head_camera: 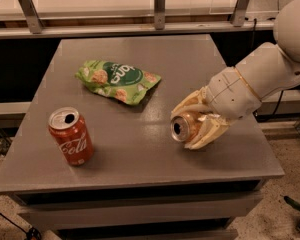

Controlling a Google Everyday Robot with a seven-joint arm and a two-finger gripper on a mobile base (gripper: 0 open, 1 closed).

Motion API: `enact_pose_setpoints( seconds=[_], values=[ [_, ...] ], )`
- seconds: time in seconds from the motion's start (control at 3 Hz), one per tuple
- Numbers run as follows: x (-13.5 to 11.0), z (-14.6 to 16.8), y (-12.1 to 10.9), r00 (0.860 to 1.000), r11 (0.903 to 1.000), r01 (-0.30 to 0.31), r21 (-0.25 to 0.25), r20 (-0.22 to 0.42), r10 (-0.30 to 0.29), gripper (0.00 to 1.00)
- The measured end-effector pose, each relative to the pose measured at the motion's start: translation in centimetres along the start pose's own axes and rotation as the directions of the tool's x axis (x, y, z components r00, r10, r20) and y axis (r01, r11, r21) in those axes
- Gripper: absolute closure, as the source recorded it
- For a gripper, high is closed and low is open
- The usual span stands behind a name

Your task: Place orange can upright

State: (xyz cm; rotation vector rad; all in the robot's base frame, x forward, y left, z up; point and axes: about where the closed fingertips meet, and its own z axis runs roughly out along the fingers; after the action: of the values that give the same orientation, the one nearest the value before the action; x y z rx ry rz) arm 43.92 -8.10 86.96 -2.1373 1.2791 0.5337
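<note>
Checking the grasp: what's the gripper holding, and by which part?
The gripper, over the table's right side, holds the orange can by its body, fingers around its sides.

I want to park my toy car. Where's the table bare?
Bare: front middle, between the upright red cola can and the cream gripper clutching the shiny orange metal can; also the back, behind the green snack bag. Crowded: right side.

Cans, two: one orange can [184, 126], one red cola can [71, 137]. One green snack bag [117, 80]. One gripper [187, 129], right side of table [140, 164].
</note>
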Motion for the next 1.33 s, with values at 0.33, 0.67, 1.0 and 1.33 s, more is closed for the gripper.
enact_pose_setpoints(
  seconds=[0.33, 0.67, 1.0, 1.33],
  values=[
    [0.7, -0.6, -0.4, 0.997, 0.9972, -0.07, 0.024, -0.008, 0.071, 1.0],
    [1.6, -2.4, -1.7, 0.983, 0.98, -0.184, 0.077, -0.009, 0.185, 1.0],
    [2.0, -4.2, -3.3, 0.965, 0.9532, -0.26, 0.153, 0.062, 0.254, 1.0],
    [2.3, -4.4, -4.5, 0.928, 0.9097, -0.339, 0.24, 0.242, 0.282, 1.0]
  ],
)
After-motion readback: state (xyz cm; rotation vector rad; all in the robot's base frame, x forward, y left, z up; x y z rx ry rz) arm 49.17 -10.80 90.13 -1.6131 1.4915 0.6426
